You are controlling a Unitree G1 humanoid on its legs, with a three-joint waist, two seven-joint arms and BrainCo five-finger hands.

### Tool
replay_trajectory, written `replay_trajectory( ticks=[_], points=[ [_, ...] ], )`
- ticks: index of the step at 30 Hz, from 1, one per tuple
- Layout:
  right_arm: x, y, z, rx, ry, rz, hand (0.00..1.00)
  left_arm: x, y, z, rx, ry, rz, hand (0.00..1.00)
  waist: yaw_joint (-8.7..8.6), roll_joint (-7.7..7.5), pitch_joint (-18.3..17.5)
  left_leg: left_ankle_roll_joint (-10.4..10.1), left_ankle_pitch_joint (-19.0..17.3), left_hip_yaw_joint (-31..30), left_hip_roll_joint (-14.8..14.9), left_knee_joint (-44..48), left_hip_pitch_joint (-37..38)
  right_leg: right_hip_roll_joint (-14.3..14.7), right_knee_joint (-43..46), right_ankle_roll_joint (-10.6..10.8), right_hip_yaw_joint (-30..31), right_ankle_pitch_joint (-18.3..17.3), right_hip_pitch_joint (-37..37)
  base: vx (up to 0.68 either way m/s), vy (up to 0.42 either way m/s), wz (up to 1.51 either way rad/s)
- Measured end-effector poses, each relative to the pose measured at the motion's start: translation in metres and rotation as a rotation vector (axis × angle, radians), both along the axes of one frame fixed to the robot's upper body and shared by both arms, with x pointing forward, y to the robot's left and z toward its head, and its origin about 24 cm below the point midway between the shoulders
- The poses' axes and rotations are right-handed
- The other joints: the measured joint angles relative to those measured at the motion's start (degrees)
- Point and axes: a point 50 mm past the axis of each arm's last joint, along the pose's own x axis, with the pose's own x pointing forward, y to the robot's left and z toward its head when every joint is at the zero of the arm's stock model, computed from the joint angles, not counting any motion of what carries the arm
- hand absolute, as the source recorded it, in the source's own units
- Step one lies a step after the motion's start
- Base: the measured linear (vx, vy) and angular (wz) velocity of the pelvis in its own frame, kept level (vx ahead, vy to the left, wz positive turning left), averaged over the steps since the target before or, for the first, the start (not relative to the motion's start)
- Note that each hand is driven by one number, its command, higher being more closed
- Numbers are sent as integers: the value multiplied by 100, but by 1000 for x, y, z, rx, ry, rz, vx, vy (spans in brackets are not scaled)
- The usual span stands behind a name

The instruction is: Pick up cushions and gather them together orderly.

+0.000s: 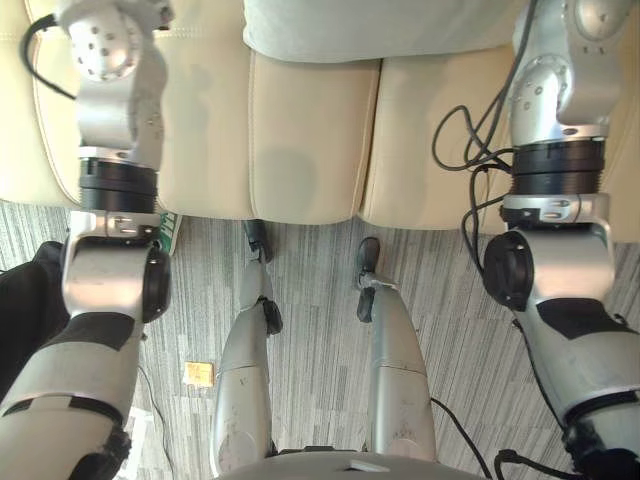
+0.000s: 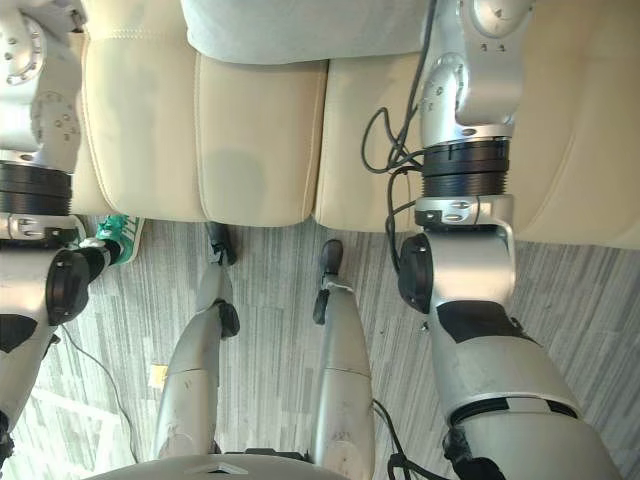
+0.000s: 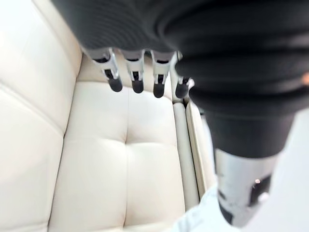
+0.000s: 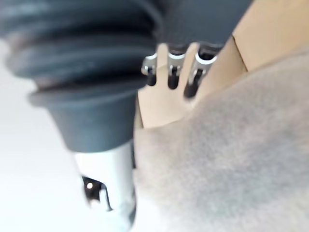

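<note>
On the cream sofa [image 1: 300, 150], a grey cushion [image 1: 370, 30] lies across the middle and right seat pads, towards the back. The two arms reach over the seat, one on either side of the cushion.

In the right wrist view, the right hand [image 4: 171, 72] hangs above the cushion's fuzzy grey surface. Its fingers [image 4: 195, 77] are in a loose row, slightly apart and closed on nothing. Their dark tips are near the cushion's edge, with a tan surface [image 4: 270, 34] behind them. I cannot tell whether the tips touch the fabric.

In the left wrist view, the left hand [image 3: 136, 75] hovers over a bare stitched seat pad. Its fingers [image 3: 113, 72] are straight, side by side, and hold nothing.

In front of the sofa, a teal-and-white shoe [image 2: 118, 238] and a small yellow scrap [image 1: 199, 373] lie on the grey striped carpet [image 1: 310, 330].
</note>
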Motion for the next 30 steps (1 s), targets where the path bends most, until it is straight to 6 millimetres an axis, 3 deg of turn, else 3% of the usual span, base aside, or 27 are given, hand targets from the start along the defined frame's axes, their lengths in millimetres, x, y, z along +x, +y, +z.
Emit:
replay_trajectory(
  ticks=[2, 3, 4, 5, 6, 8, 9, 10, 11, 12, 13, 15, 16, 17, 18, 21, 23, 24, 26, 30],
  points=[
    [-3, -17, -5, -9, 12, -35, 0, -1, 27, -20, -27, 45, 26, 0, -13, -1, 1, -7, -6, -46, -39, -3, 236, -41, -64, 3, -27, -2, 284, -12, -81, 6],
    [-4, -32, -16, -20, 39, -68, 0, -2, 46, -41, -57, 87, 40, 0, -8, -2, 0, -247, -303, -77, -38, -3, 455, -56, -104, 25, -45, -16, 496, 1, -69, -2],
    [-5, -38, -21, -24, 46, -75, 0, -4, 54, -50, -72, 104, 51, 0, 3, -2, 0, -225, -531, -93, -33, -8, 558, -49, -103, 46, -41, -31, 573, 13, -72, -5],
    [-12, -50, -33, -31, 50, -97, 0, -8, 71, -69, -111, 132, 73, 0, -18, -3, 0, -3, -657, -89, -78, -7, 686, -69, -108, 70, -19, -45, 715, 22, -38, -3],
    [-17, -61, -44, -33, 57, -125, 0, -13, 84, -86, -144, 159, 93, 0, -36, -3, 0, -1, -657, -90, -111, -7, 791, -84, -127, 74, -10, -47, 823, 40, -39, 6],
    [-33, -89, -76, -27, 96, -188, 0, -30, 109, -126, -197, 223, 135, 0, -56, -6, -1, 98, -647, -85, -175, -6, 1044, -144, -178, 115, 8, -73, 1112, 65, -47, 10],
    [-41, -105, -105, -22, 160, -232, 0, -46, 121, -154, -198, 277, 180, 0, -79, -11, -4, 139, -649, -92, -210, -5, 1269, -164, -219, 133, 6, -89, 1373, 71, -54, 10],
    [-44, -109, -115, -22, 186, -243, 0, -51, 123, -162, -198, 291, 188, 0, -76, -10, -4, 155, -658, -98, -217, -5, 1351, -168, -241, 138, -4, -92, 1469, 82, -67, 9],
    [-48, -115, -139, -28, 252, -259, 0, -63, 127, -180, -206, 314, 204, 0, -64, -12, -7, 197, -689, -128, -214, -5, 1538, -166, -347, 139, -83, -92, 1723, 83, -77, 5],
    [-56, -116, -175, -30, 336, -238, 0, -81, 128, -210, -232, 358, 219, 0, -71, -19, -10, 238, -742, -146, -210, -5, 1845, -152, -551, 143, -170, -95, 2169, 83, -79, 4],
    [-59, -114, -187, -25, 359, -228, 0, -86, 127, -220, -239, 374, 219, 0, -72, -21, -12, 260, -769, -152, -204, -5, 1958, -144, -603, 144, -196, -95, 2311, 80, -82, 3],
    [-75, -100, -239, 15, 452, -131, 0, -111, 115, -267, -284, 476, 203, 0, -91, -63, -152, 236, -899, -179, -192, -3, 2322, -118, -829, 145, -271, -95, 2776, 77, -86, -5],
    [-88, -90, -275, 60, 529, -77, 0, -127, 103, -298, -328, 555, 187, 0, -75, -104, -225, 250, -989, -135, -191, -2, 2562, -102, -1025, 183, -282, -118, 3090, 60, -64, -11],
    [-93, -85, -289, 85, 562, -58, 0, -134, 98, -311, -350, 590, 181, 0, -77, -121, -250, 244, -1031, -125, -190, 4, 2653, -96, -1081, 190, -280, -117, 3200, 44, -54, -13],
    [-108, -71, -326, 149, 662, -4, 0, -155, 88, -343, -405, 688, 176, 0, -108, -190, -404, 232, -1166, -105, -185, 40, 2827, -85, -1214, 194, -283, -125, 3432, 43, -43, -10],
    [-145, -37, -401, 286, 916, 109, 0, -199, 63, -409, -503, 952, 176, 0, -137, -293, -790, 215, -1308, -30, -140, 49, 3225, -12, -1607, 182, -279, -71, 3954, 42, -30, -13],
    [-159, -22, -435, 319, 1068, 150, 0, -219, 49, -437, -521, 1109, 147, 0, -121, -371, -896, 179, -1368, 69, -113, 46, 3516, 31, -1786, 202, -193, -1, 4247, 43, -24, -25],
    [-162, -18, -442, 309, 1108, 158, 0, -222, 46, -444, -512, 1149, 135, 0, -122, -384, -923, 171, -1379, 84, -108, 50, 3573, 40, -1823, 200, -172, 9, 4309, 21, -11, -32],
    [-179, -3, -479, 277, 1327, 186, 0, -248, 15, -483, -518, 1389, 51, 0, -123, -412, -1225, 172, -1452, 241, -73, 53, 3854, 77, -2074, 213, -67, 142, 4607, 9, 3, -31],
    [-195, 4, -509, 347, 1463, 206, 0, -277, -10, -511, -536, 1602, 4, 0, -47, -458, -1425, 137, -1511, 545, 6, -7, 4286, 182, -2341, 176, 205, 291, 4932, -2, 4, -41]
  ],
)
